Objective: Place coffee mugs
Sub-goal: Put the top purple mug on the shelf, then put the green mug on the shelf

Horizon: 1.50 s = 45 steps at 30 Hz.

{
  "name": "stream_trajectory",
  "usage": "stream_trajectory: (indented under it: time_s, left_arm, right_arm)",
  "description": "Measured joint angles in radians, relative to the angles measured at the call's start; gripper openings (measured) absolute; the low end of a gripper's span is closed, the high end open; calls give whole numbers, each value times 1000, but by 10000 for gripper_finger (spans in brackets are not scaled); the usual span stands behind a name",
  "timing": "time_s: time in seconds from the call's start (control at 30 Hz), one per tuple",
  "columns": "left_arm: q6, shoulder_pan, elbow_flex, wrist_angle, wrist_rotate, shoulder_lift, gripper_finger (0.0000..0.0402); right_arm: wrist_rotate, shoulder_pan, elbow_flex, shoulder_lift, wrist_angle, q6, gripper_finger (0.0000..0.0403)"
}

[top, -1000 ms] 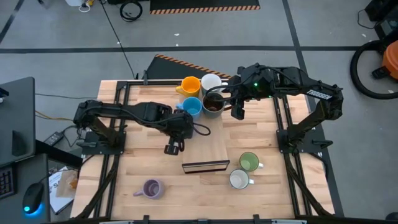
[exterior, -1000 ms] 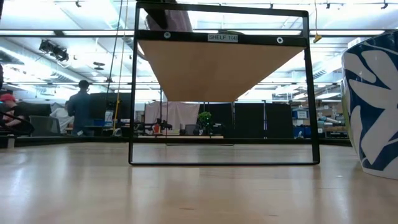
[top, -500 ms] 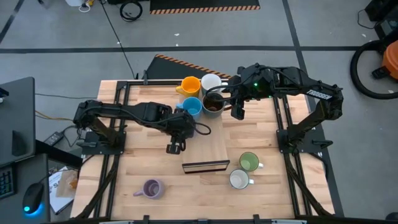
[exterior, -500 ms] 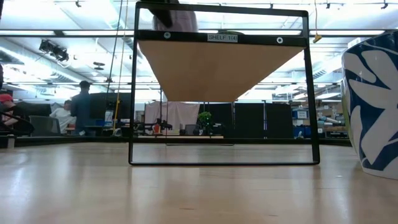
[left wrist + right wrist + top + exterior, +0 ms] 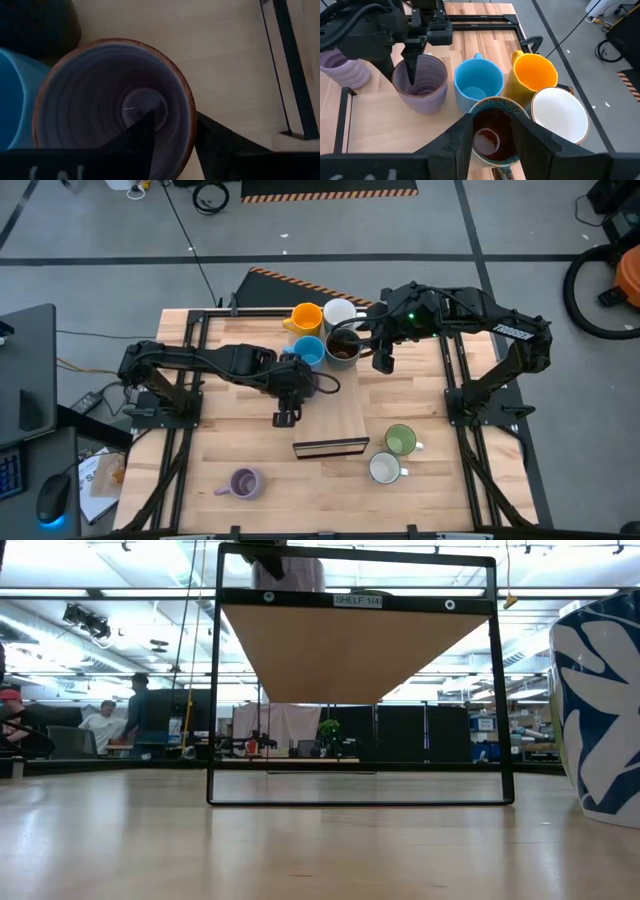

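Orange (image 5: 305,317), white (image 5: 340,311), light blue (image 5: 310,351) and dark brown (image 5: 343,348) coffee mugs stand together at the far end of the raised wooden board (image 5: 345,405). Beside the blue mug a lavender mug (image 5: 422,92) stands on its base on the board. My left gripper (image 5: 415,65) hangs open over it from above, one finger inside and one outside its rim. The arm hides this mug in the high view. My right gripper (image 5: 383,362) is open just right of the brown mug (image 5: 492,132), holding nothing. My left gripper points down with the lavender mug's wall (image 5: 187,107) in the gap between its fingers, one finger (image 5: 145,135) inside the mug and one outside. I cannot tell whether either finger touches the wall. The mug stands upright on the board.
A green mug (image 5: 400,440) and a white mug (image 5: 385,468) stand on the table at the near right, and a second lavender mug (image 5: 245,482) at the near left. A dark open frame stands at the board's near end. People show in the room behind.
My left gripper's wrist has swung slightly toward the table's right edge. In the low view the lavender mug atop the shelf has shifted a little to the right. My right arm has kept still.
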Motion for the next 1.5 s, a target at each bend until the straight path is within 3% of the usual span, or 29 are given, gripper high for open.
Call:
stream_trajectory:
  time_s: [0.33, 0.8, 1.5]
  left_arm:
    - [-5, 1, 0, 45, -23, 0, 138]
    - [-48, 6, 0, 44, -35, -13, 202]
    - [-80, 6, 1, 74, -48, -133, 204]
  right_arm:
    - [0, 0, 0, 0, -1, -6, 145]
    - [0, 0, 0, 0, -3, -8, 145]
    - [-1, 0, 0, 0, -20, -7, 145]
